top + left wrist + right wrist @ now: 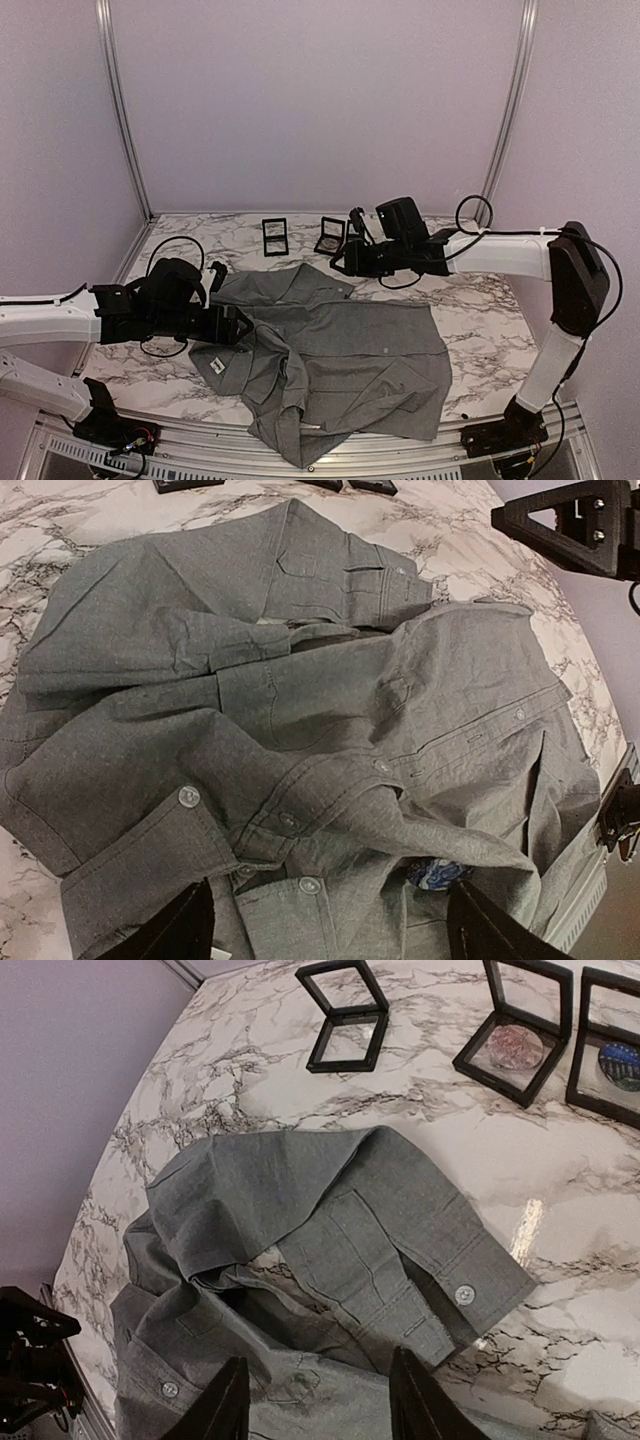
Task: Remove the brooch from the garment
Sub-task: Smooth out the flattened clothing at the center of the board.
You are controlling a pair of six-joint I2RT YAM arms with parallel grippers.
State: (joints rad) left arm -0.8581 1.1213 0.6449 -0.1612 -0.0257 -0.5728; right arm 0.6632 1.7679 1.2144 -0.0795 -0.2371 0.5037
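Just beyond left fingers [185, 930], brooch [437, 873] under garment [300, 710] fold.

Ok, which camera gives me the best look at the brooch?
Left wrist: a small blue patterned piece, probably the brooch, peeks from under a fold of the grey shirt. The top and right wrist views show the shirt but no brooch on it.

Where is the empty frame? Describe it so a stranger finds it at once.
Find the grey shirt on the marble table; beyond its cuffed sleeve, three black square frames line the far edge. Take the leftmost frame, set apart from the other two. Only marble shows through it, whereas its neighbours hold a pinkish disc and a blue piece.
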